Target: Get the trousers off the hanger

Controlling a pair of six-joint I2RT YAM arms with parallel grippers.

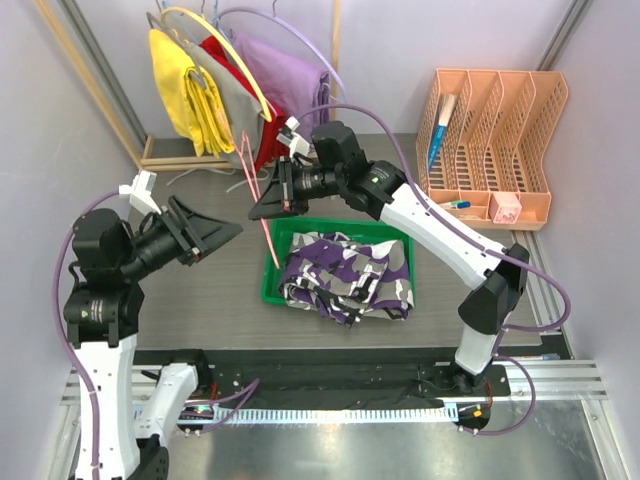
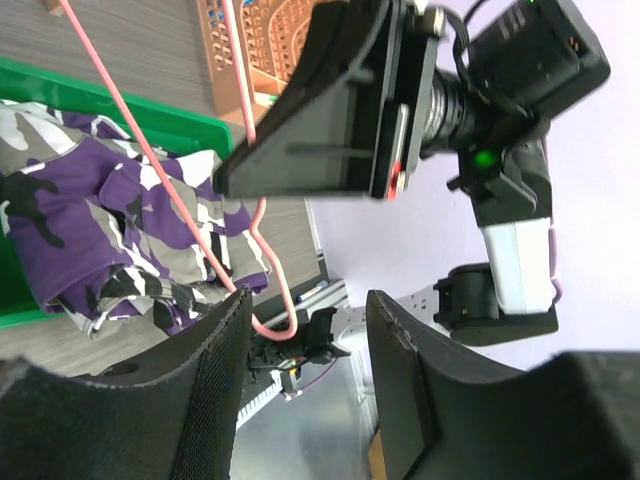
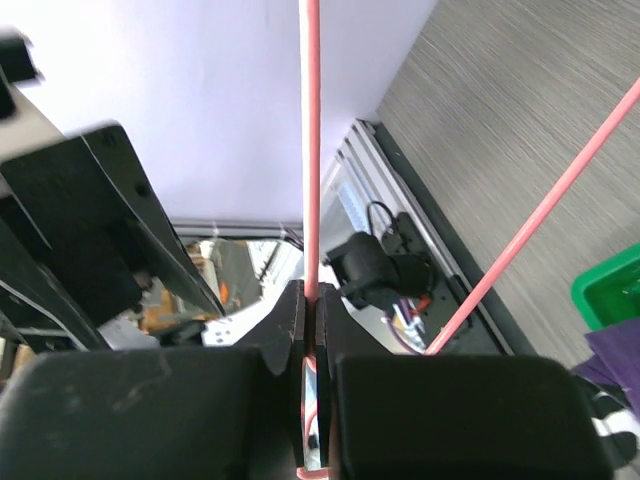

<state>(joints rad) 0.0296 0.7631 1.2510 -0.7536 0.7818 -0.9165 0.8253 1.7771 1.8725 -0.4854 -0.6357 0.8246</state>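
The camouflage trousers (image 1: 345, 272) lie bunched in a green bin (image 1: 272, 285). They also show in the left wrist view (image 2: 95, 225) and at the edge of the right wrist view (image 3: 618, 372). The thin pink hanger (image 1: 264, 222) is held up above the bin's left end, and its wire looks bare. My right gripper (image 1: 263, 203) is shut on the hanger wire (image 3: 312, 150), with the jaws pinched on it (image 3: 312, 300). My left gripper (image 1: 228, 232) is open and empty just left of the hanger. A bent end of the hanger's wire (image 2: 276, 318) shows beyond its fingertips (image 2: 307, 300).
A rack at the back left holds yellow (image 1: 188, 95), red and lavender (image 1: 285, 75) garments on other hangers. An orange file organiser (image 1: 490, 140) stands at the back right with small items in front. The table's front rail runs by the arm bases.
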